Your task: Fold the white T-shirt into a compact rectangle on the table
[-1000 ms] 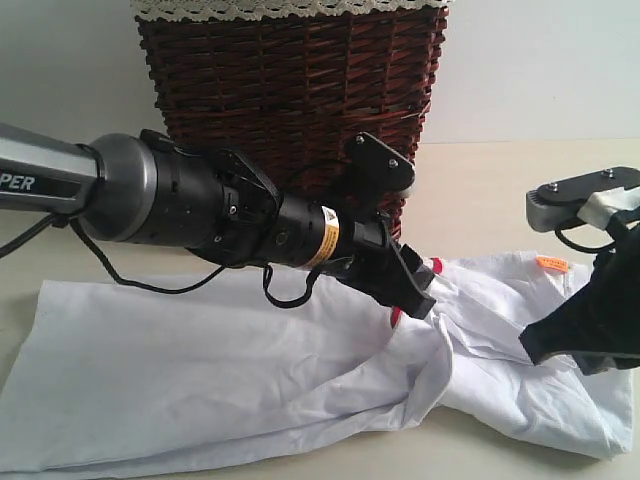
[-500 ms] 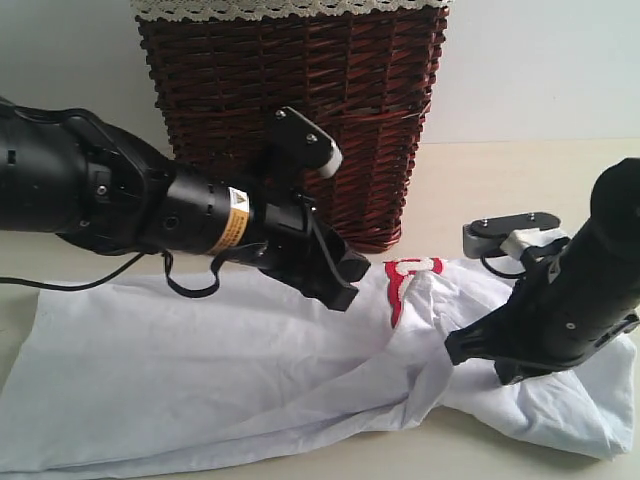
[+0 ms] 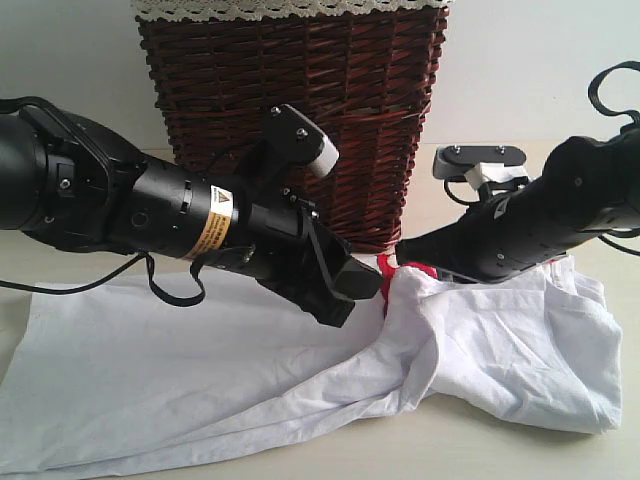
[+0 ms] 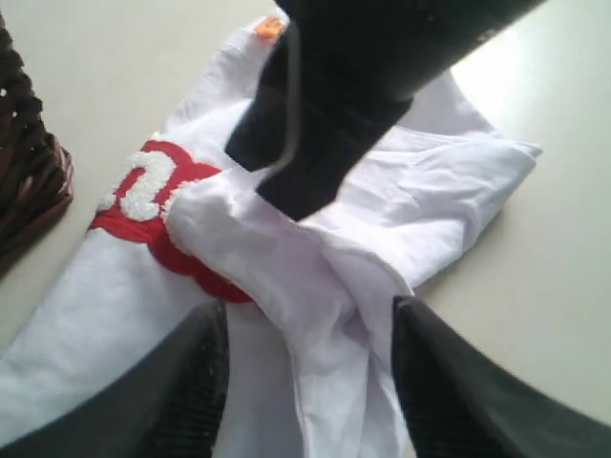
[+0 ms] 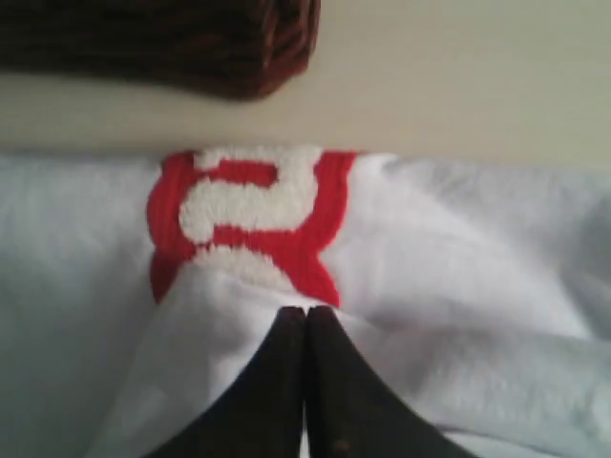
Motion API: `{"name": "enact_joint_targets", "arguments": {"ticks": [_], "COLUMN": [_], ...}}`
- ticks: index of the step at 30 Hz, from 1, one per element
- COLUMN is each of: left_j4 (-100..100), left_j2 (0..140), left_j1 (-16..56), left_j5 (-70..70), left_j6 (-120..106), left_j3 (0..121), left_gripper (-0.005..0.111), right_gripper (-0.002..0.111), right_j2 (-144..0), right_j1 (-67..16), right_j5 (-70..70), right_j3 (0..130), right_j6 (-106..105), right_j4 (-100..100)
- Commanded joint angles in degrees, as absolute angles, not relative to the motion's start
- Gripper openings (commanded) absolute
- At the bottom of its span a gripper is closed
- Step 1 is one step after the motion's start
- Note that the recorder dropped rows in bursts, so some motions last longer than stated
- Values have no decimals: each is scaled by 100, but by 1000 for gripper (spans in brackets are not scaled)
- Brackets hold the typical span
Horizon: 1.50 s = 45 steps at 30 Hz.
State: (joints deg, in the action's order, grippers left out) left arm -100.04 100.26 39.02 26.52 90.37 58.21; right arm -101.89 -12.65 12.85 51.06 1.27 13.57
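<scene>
Since the white T-shirt lies crumpled on the table in front of the wicker basket, with its long axis running side to side across the exterior view, we judge that the coming fold turns on its bunched middle, where the red lettering shows. The right gripper is at that spot, clenched tight, with a raised ridge of white cloth below its tips just beside the lettering. We read that as an empty gripper hovering over the shirt. The left gripper hangs just above the same ridge with its jaws spread, grasping nothing, and the cloth is directly beneath it. The longer, flatter stretch of shirt runs out on the left arm's side, and the shorter, rumpled part lies on the right arm's side. The basket stands behind the shirt with a lace-trimmed liner at its rim. We cannot see inside it.
</scene>
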Motion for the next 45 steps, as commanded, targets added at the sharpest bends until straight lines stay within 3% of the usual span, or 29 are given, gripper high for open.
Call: {"name": "enact_joint_targets", "arguments": {"ticks": [1, 4, 13, 25, 33, 37, 42, 45], "left_j4": [-9995, -9995, -9222, -9056, -9371, -9382, -9446, -9666], "left_j2": [9980, 9993, 10854, 12291, 12466, 12466, 12345, 12088], "left_j1": [3899, 3967, 4550, 4790, 4742, 4629, 4312, 4097], "left_j5": [3108, 3663, 3103, 2049, 955, 1021, 1548, 2200], "left_j6": [9151, 8729, 8113, 8857, 9594, 9673, 10151, 10332], "left_j3": [5801, 5801, 6290, 7535, 7549, 7549, 7510, 7512], "left_gripper": [51, 51, 51, 51, 51, 51, 51, 51], "right_gripper": [0, 0, 0, 0, 0, 2, 14, 11], "right_j2": [-10387, -10198, -9547, -9295, -9295, -9295, -9112, -8793], "right_j1": [-1225, -1118, 205, 249, 249, 262, 797, 1160], "right_j5": [1424, 1605, 3500, 4951, 5080, 4956, 4352, 3589], "right_j3": [5398, 5407, 5220, 5178, 5178, 5151, 4778, 4353], "right_j6": [168, 291, 769, 153, 153, 559, 1604, 1482], "right_j4": [1336, 1289, 1193, 555, 446, -287, -759, -582]}}
